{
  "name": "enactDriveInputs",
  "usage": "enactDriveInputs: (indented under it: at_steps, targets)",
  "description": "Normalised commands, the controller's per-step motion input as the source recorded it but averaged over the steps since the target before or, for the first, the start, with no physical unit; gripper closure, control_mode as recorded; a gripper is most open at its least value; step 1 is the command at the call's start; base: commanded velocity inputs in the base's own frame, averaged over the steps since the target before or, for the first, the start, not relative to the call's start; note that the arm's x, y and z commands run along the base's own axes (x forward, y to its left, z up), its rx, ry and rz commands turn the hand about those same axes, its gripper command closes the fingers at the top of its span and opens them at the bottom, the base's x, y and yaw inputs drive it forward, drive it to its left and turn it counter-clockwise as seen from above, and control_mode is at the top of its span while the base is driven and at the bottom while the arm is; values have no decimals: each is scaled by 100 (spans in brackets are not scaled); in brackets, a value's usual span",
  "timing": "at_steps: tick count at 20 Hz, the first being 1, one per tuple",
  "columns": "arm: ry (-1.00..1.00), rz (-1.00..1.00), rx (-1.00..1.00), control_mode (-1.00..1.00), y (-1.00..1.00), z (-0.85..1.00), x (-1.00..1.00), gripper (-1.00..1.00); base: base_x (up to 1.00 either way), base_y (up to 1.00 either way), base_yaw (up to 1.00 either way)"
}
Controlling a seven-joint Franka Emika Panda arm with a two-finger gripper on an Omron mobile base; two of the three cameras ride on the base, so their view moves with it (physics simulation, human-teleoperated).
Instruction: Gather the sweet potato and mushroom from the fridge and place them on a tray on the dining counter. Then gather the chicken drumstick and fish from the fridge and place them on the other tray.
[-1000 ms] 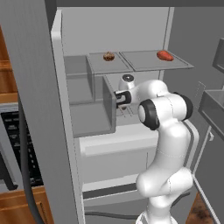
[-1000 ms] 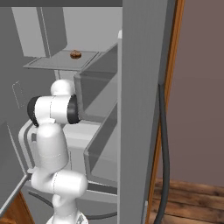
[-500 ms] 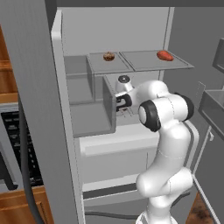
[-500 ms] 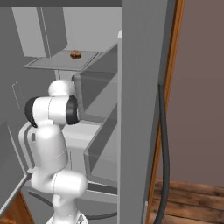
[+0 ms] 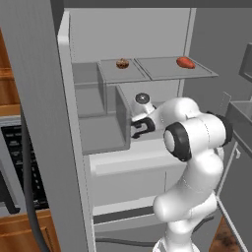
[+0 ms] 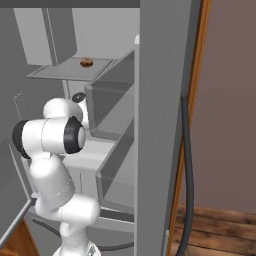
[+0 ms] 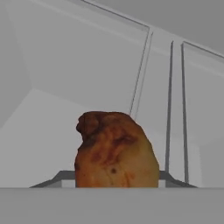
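- The claw (image 5: 138, 129) reaches deep into the fridge (image 5: 128, 34) so a browned lump (image 7: 116, 151), likely the drumstick, sits centred at 6 o'clock.
- I cannot tell whether the claw is spread or pinching it.

You have the tall grey steel fridge (image 5: 39, 123) open before you. On its upper glass shelf (image 5: 157, 71), a small round brown item (image 5: 122, 63) lies to the left and an oblong reddish-orange item (image 5: 185, 62) to the right. Below, the hand (image 5: 136, 129) reaches inward, a lumpy browned chicken drumstick (image 7: 114, 151) directly in front of it.
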Motion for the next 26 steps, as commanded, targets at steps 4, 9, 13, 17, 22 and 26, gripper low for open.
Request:
enactDriveInputs:
  at_steps: [4,9,13,17,22,26]
  targets:
    - [-7,0,0,-100,0,34,-97,100,0,0,0]
    - [-4,0,1,-100,0,66,-95,100,0,0,0]
    - [0,-3,7,-100,0,80,-82,100,0,0,0]
    - [0,-5,11,-100,0,82,-74,100,0,0,0]
    - [0,-8,11,-100,-2,66,-89,100,0,0,0]
    - [0,-9,10,-100,-6,61,-100,100,0,0,0]
